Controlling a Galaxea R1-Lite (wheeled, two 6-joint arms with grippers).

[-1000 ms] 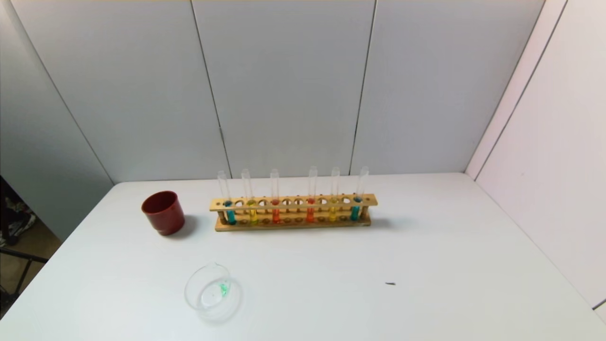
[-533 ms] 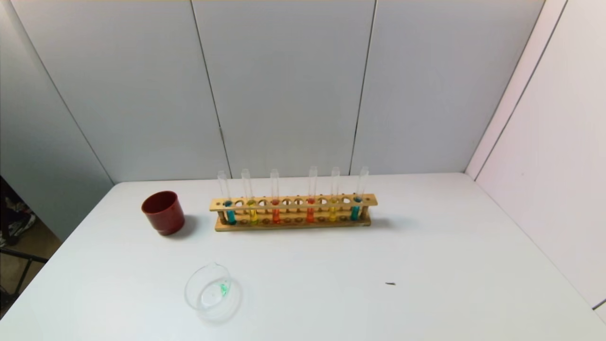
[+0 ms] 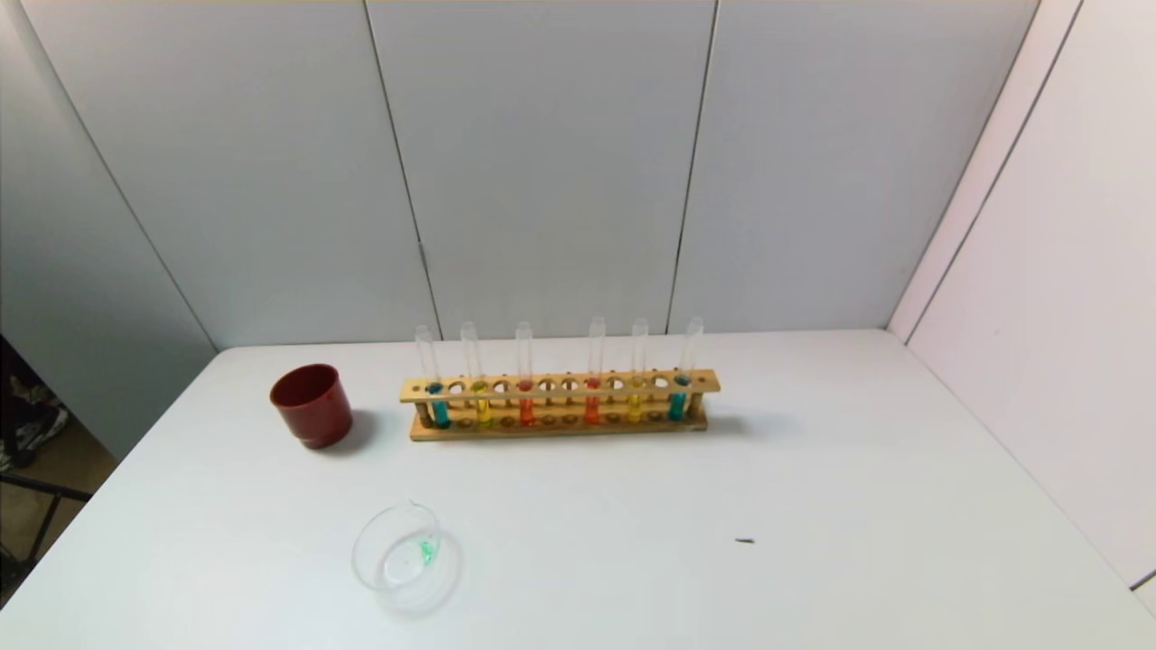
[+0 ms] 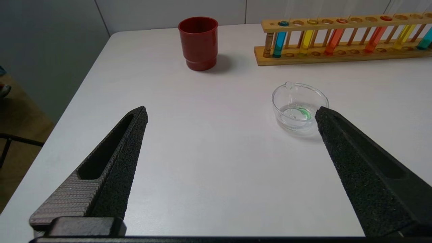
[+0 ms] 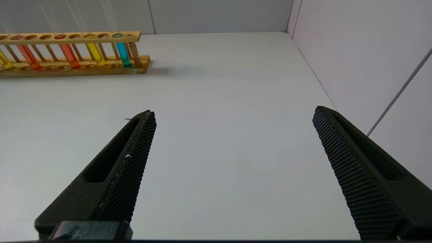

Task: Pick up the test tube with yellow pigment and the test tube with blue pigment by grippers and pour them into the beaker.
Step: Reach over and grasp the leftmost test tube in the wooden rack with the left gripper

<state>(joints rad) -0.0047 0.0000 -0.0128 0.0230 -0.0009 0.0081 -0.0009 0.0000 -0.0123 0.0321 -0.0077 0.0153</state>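
Two test tubes with blue pigment [image 3: 439,412] [image 3: 677,404] and two with yellow pigment [image 3: 483,412] [image 3: 635,408] stand upright in a wooden rack [image 3: 707,383] at the back of the table. The beaker [image 3: 406,560] sits front left with a little clear liquid and a green streak. Neither gripper shows in the head view. My left gripper [image 4: 232,109] is open and empty above the table, with the beaker [image 4: 299,107] just beyond one fingertip. My right gripper [image 5: 233,111] is open and empty over bare table, well short of the rack's end [image 5: 140,64].
A dark red cup [image 3: 312,404] stands left of the rack. Two tubes with orange-red liquid [image 3: 526,408] [image 3: 591,408] stand in the rack's middle. A small dark speck [image 3: 744,541] lies front right. Walls close in behind and at the right.
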